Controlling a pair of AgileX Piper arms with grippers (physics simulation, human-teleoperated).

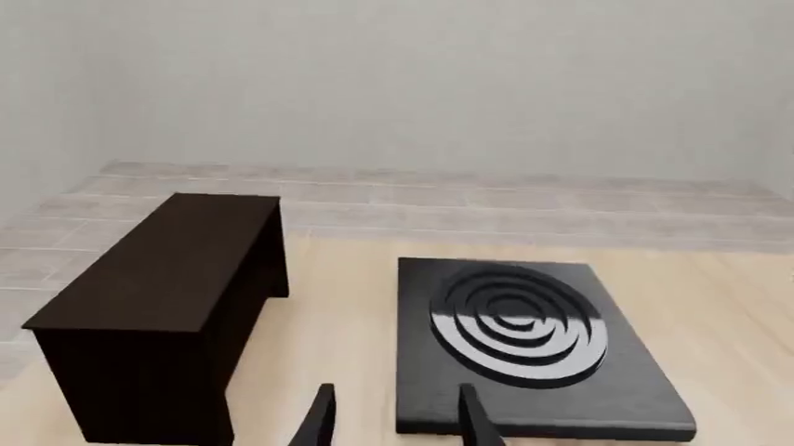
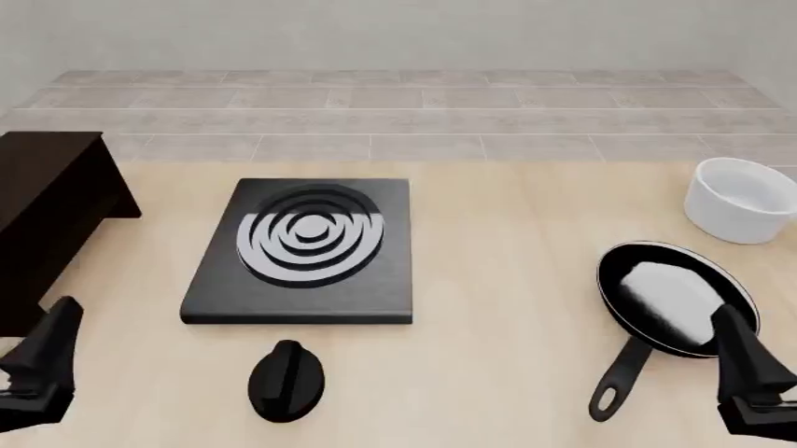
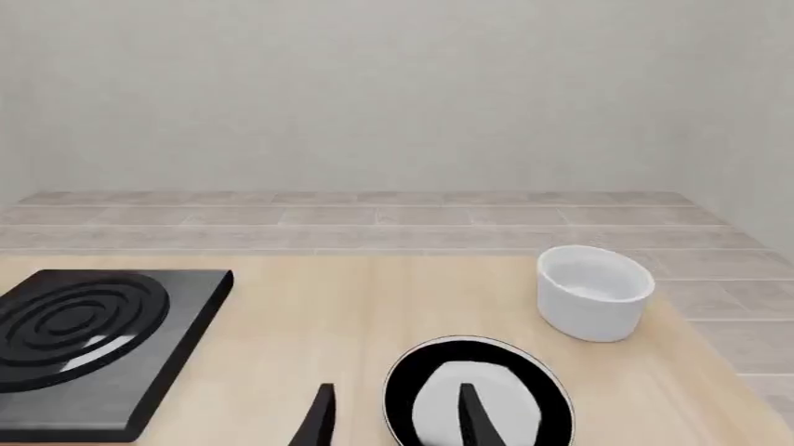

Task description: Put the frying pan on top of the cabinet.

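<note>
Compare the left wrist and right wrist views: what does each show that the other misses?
Only the left wrist view shows the cabinet, its top bare, and the open left gripper. Only the right wrist view shows the frying pan, the white bowl beyond it, and the open right gripper. Both show the stove slab with silver rings, the wooden table and the tiled floor.

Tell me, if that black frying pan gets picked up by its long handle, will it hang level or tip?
The frying pan would probably tip bowl-down: its round bowl sits far from the loop end of the handle. Its glossy finish suggests it could slip in a gripper. It looks rigid and lies flat on the table, so a push would likely slide it rather than roll it.
</note>
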